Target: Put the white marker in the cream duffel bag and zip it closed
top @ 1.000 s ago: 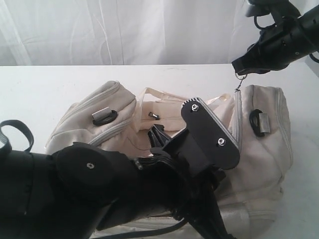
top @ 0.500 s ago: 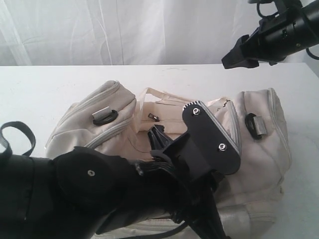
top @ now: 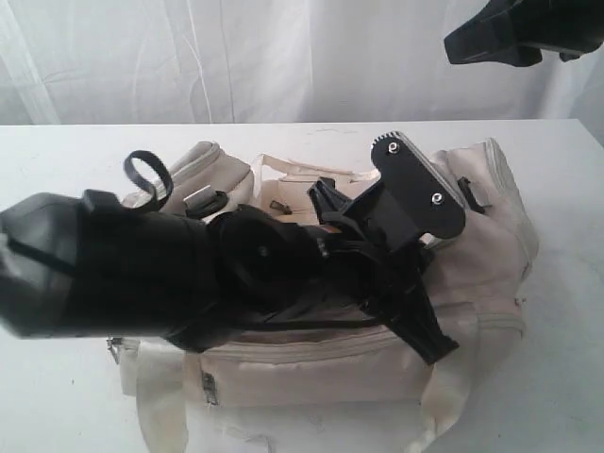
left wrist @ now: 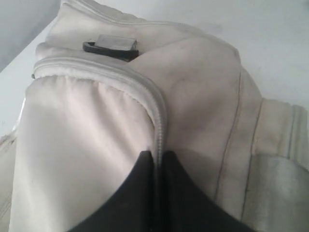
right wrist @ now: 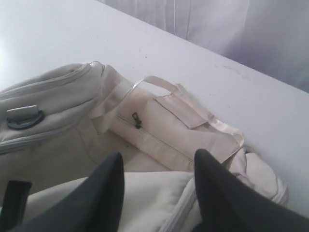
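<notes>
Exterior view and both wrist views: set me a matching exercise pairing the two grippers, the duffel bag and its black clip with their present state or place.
Column 1
1. left gripper
2. right gripper
3. cream duffel bag
4. black clip

Column 2
A. jaws apart, nothing between them
B. lies on the white table
C. jaws pinched on the bag's zip
D. fixed on the bag's end panel

Pairs: 1-C, 2-A, 3-B, 4-D
</notes>
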`<state>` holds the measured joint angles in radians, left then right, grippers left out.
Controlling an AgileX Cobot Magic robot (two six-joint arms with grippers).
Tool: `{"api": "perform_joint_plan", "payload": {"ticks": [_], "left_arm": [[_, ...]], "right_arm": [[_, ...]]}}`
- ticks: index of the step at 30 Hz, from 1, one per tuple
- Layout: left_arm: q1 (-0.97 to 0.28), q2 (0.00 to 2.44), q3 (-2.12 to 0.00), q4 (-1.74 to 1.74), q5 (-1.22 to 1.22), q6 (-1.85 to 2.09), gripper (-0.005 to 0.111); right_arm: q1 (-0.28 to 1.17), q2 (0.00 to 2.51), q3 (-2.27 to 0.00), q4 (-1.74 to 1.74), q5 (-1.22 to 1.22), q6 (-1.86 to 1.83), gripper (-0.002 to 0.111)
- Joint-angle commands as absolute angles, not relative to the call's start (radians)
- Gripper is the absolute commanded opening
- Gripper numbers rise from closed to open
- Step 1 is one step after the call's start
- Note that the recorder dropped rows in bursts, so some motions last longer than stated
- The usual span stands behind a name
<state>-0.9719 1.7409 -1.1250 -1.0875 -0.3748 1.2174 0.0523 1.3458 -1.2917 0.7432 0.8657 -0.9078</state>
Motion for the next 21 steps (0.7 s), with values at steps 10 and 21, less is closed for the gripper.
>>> {"api": "perform_joint_plan", "payload": {"ticks": [10, 21], "left_arm": [[-0.916, 1.723, -1.199, -1.106, -0.231, 1.202, 0.040], [-0.916, 1.470, -1.009, -1.168, -0.321, 1.203, 0.036]], "right_arm": [[0.049, 1.214, -1.089, 0.766, 0.774, -0.914, 0.043], [0.049, 1.143, -1.051, 0.784, 0.762, -0.916, 0.041]]}}
